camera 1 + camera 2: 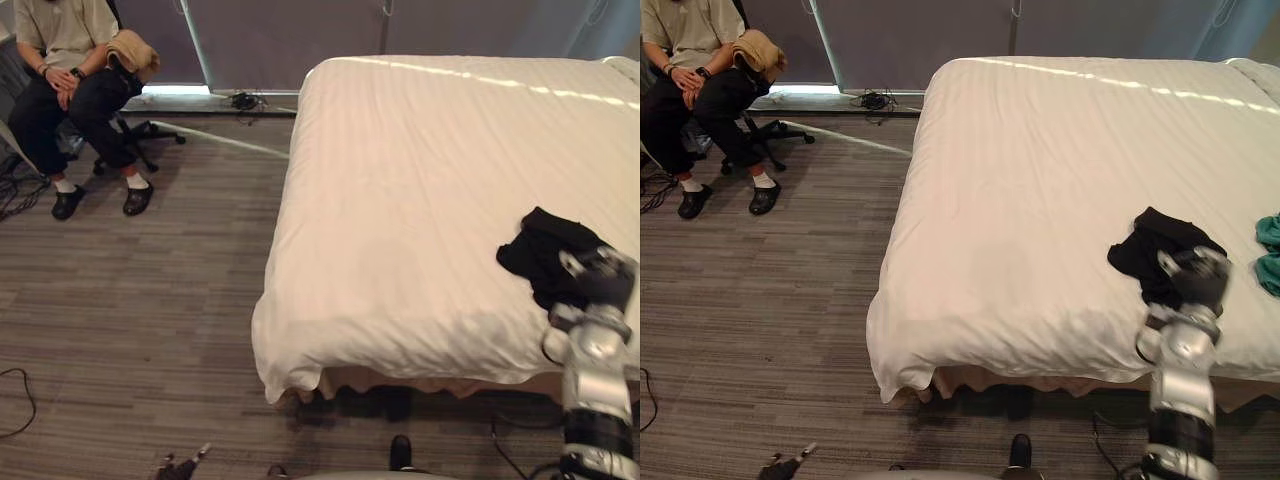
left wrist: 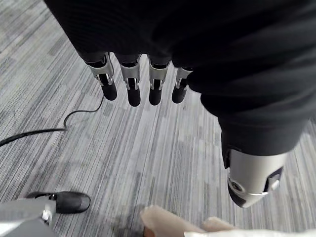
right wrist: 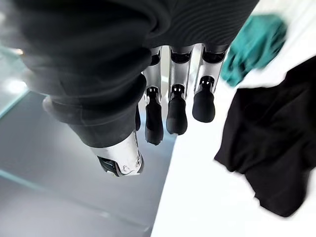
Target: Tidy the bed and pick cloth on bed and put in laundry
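Overall light: we find the room moderately lit, soft and even across the floor [image 1: 150,330].
Brightest spot: 1 thin glowing strip [image 1: 176,89] at the foot of the dark blind [image 1: 260,40].
Highlight: 1 pale streak [image 1: 480,78] runs across the far part of the bed [image 1: 400,220].
Shadows: we note a dark band under the bed's near edge, and faint shade beneath the seated person [image 1: 70,80].
Glare: in the right wrist view the sheet [image 3: 197,197] washes out to plain white.
Blur: we see the right hand [image 1: 1193,277] smeared in both eye views; the teal cloth [image 3: 254,44] looks soft-edged.
Left wrist view: carpet stripes crisp, evenly lit; the left hand [image 2: 133,84] reads dark against them.
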You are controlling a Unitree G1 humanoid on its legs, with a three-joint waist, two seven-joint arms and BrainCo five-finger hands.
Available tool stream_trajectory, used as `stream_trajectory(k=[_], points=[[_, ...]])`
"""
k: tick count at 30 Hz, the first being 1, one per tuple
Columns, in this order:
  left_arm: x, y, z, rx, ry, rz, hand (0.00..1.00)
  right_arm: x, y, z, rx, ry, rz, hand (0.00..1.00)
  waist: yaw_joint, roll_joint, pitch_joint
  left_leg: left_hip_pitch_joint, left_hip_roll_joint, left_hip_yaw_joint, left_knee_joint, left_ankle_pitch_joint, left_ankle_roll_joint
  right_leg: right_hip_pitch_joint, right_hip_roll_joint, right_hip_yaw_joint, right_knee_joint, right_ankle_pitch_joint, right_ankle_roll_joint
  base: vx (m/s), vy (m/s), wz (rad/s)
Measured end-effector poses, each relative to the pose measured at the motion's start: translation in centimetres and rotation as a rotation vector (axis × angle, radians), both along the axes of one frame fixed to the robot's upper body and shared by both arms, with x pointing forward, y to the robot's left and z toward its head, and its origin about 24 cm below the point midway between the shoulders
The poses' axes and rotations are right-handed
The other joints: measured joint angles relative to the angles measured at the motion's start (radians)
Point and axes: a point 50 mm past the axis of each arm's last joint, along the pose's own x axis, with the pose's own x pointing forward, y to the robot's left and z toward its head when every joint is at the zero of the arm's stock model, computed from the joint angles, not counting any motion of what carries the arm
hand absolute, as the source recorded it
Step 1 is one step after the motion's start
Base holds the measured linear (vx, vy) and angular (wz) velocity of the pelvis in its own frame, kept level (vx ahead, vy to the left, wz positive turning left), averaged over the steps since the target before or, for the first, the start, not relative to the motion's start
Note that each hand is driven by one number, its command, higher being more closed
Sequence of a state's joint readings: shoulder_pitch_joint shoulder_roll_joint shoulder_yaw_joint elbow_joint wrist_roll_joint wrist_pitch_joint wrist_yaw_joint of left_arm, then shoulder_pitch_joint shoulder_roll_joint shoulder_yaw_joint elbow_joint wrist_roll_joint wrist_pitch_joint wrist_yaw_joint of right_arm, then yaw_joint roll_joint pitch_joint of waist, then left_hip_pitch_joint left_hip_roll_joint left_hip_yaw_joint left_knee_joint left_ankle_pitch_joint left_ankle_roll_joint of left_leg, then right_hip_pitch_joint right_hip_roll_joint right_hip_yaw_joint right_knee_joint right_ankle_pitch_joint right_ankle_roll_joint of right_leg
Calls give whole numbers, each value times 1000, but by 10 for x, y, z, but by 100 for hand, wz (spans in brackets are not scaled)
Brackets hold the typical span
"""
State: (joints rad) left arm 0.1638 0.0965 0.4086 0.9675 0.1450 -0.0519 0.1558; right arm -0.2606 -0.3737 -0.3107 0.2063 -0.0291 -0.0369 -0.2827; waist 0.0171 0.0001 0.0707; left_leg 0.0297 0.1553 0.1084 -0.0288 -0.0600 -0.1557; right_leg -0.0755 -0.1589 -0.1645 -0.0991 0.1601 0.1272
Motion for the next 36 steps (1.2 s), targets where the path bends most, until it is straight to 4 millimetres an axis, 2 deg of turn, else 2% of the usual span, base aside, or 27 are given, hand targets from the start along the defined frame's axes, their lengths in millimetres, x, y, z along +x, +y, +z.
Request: stream_trajectory(k=[2, 3, 4, 5, 6, 8, 11, 13, 14, 15, 16, 17, 18, 22, 24, 25, 27, 29, 31, 33, 34, 35, 36], points=[[26, -9, 2, -21, -59, -36, 0, 27, 46, 33, -53, -115, 190, 100, 2, -9, 54, -49, 0, -22, 15, 16, -2, -32, 0, -12, 0, 12, -9, -42, -12, 19], [33, -12, 3, -24, -73, -49, 0, 32, 55, 40, -58, -139, 229, 100, 2, -11, 69, -60, 1, -26, 18, 20, -2, -38, 0, -17, 0, 15, -10, -67, -13, 23], [49, -19, 6, -37, -112, -83, 0, 43, 77, 57, -63, -191, 326, 100, 9, -12, 105, -85, 2, -35, 26, 25, -3, -54, 0, -24, 0, 20, -16, -81, -12, 17], [66, -29, 10, -53, -160, -121, 0, 51, 99, 75, -56, -249, 431, 100, 27, -7, 139, -109, 2, -40, 36, 28, -5, -74, 1, -25, 0, 27, -20, -78, -10, 14], [73, -33, 12, -58, -180, -137, 0, 54, 108, 81, -54, -270, 472, 100, 31, -5, 155, -118, 2, -44, 38, 30, -5, -79, 1, -27, 0, 29, -21, -64, -12, 15], [98, -47, 22, -69, -271, -199, 0, 65, 141, 112, -59, -342, 624, 100, 53, 8, 222, -157, 3, -66, 48, 41, -7, -110, 2, -42, 1, 38, -27, -42, -12, 21], [121, -55, 34, -58, -354, -248, 0, 78, 169, 141, -54, -390, 728, 100, 60, 21, 290, -235, 3, -93, 51, 63, -9, -172, 0, -65, 9, 48, -35, -68, -7, 28], [132, -60, 40, -58, -390, -282, 0, 82, 178, 148, -49, -393, 753, 100, 66, 31, 328, -269, 2, -108, 55, 72, -10, -196, -1, -77, 11, 53, -37, -40, -2, 19], [143, -69, 47, -70, -432, -316, 0, 87, 181, 142, -29, -357, 760, 100, 85, 45, 363, -290, 2, -117, 64, 72, -11, -210, -1, -82, 12, 54, -38, -36, -2, 20], [146, -73, 48, -71, -444, -332, 0, 90, 182, 137, -19, -335, 761, 100, 88, 51, 369, -300, 2, -122, 66, 73, -12, -215, -1, -85, 12, 54, -38, -26, -3, 17], [148, -76, 50, -74, -457, -350, 0, 93, 187, 127, 3, -297, 772, 100, 91, 59, 379, -313, 2, -127, 65, 77, -13, -226, -1, -88, 13, 54, -38, 8, -1, 10], [149, -81, 50, -81, -461, -366, 0, 94, 199, 108, 31, -237, 798, 100, 104, 67, 393, -321, 2, -127, 64, 78, -13, -235, 0, -87, 13, 54, -38, 18, 0, 5], [148, -82, 50, -86, -459, -366, 0, 92, 204, 100, 36, -220, 814, 100, 104, 68, 394, -324, 2, -127, 64, 78, -13, -238, 0, -86, 13, 54, -38, 0, 0, 0], [143, -83, 45, -92, -434, -363, 0, 79, 234, 76, 39, -182, 977, 100, 101, 69, 394, -321, 2, -117, 66, 78, -13, -241, -1, -75, 14, 53, -38, 20, 6, -6], [141, -84, 44, -90, -423, -370, 0, 65, 258, 46, -3, -77, 1133, 100, 100, 69, 394, -310, 3, -103, 66, 78, -13, -241, 0, -62, 17, 53, -38, -17, -2, -15], [141, -84, 43, -88, -418, -375, 0, 62, 264, 39, -5, -50, 1165, 100, 98, 69, 394, -308, 3, -102, 66, 78, -13, -241, 0, -58, 18, 53, -38, -34, -5, -17], [140, -84, 42, -83, -410, -385, 0, 49, 282, 9, -1, 70, 1288, 100, 92, 69, 394, -297, 3, -100, 66, 77, -12, -239, 0, -51, 28, 50, -38, -38, -4, -7], [140, -85, 42, -80, -410, -395, 0, 31, 292, -33, 9, 259, 1374, 100, 84, 68, 394, -285, 4, -106, 65, 77, -12, -220, 0, -58, 29, 47, -36, -53, 7, 10], [140, -84, 41, -71, -400, -412, 0, -2, 287, -90, 78, 495, 1428, 100, 85, 65, 392, -259, 4, -107, 63, 73, -7, -189, -1, -63, 28, 43, -30, -35, 11, 8], [138, -81, 41, -61, -392, -420, 0, -20, 292, -104, 96, 562, 1488, 100, 80, 57, 387, -244, 4, -107, 60, 69, -2, -173, -1, -64, 25, 42, -30, 0, 0, 0], [137, -79, 40, -55, -388, -421, 0, -29, 296, -101, 123, 546, 1542, 100, 75, 45, 375, -233, 4, -105, 54, 69, -1, -168, 0, -63, 24, 41, -28, -10, 0, -9], [135, -77, 39, -49, -378, -423, 0, -34, 303, -87, 156, 475, 1594, 100, 67, 25, 349, -222, 4, -102, 44, 69, -1, -161, 2, -58, 15, 38, -23, -3, -3, -7], [134, -76, 38, -47, -371, -427, 0, -34, 305, -80, 166, 443, 1609, 100, 61, 20, 338, -220, 5, -103, 45, 69, -1, -155, 3, -59, 10, 40, -23, 7, -6, -5]])
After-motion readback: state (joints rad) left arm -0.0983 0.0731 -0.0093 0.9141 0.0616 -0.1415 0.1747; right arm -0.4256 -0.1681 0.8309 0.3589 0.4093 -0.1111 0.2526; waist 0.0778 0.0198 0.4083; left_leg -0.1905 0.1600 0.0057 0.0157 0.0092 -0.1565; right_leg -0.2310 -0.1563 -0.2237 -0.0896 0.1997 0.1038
